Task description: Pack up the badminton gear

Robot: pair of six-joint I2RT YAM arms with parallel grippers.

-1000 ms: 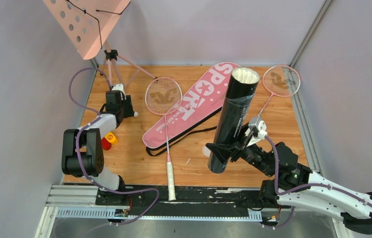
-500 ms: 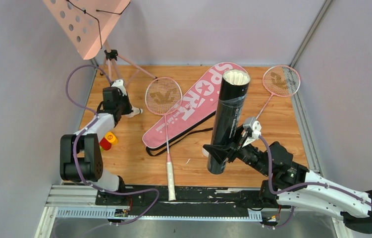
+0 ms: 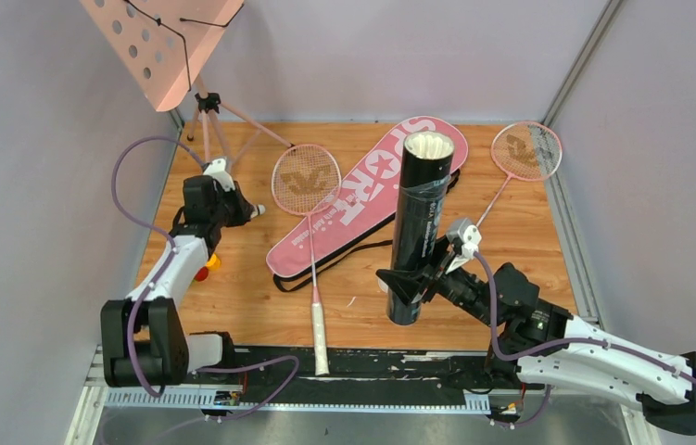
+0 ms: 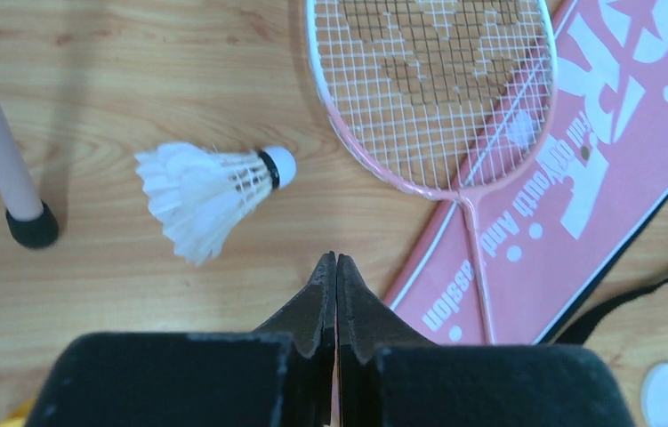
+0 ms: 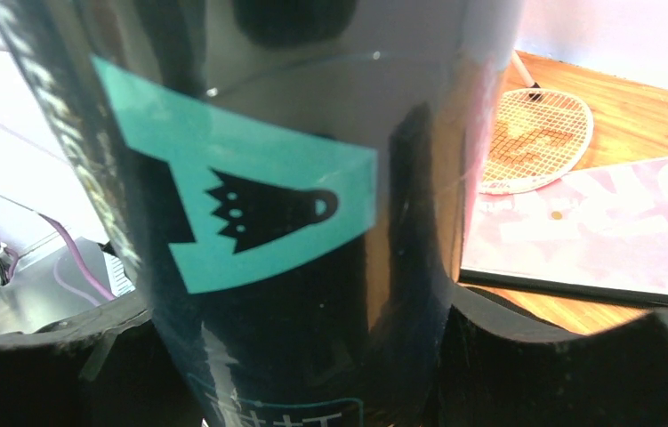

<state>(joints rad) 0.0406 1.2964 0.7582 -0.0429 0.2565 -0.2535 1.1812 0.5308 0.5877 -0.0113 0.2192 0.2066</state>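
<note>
Grippers: one pinched empty, one gripping.
Left gripper (image 4: 336,260) has its jaws pressed together on nothing; a shuttlecock (image 4: 205,191) lies on the table (image 4: 134,71) just past the tips, left of centre in its wrist view, arm stretched up the frame's left side. Right gripper (image 3: 406,286) clamps the upright black tube (image 3: 423,199) low down, lower centre, arm reaching in from bottom right.

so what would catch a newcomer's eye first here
The tall black tube stands out, held on end in the right tool right of centre, its open top showing white feathers. Behind it the pink SPORT bag lies slantwise across the table. At left, a loose shuttlecock lies just past the shut left tool.
</note>
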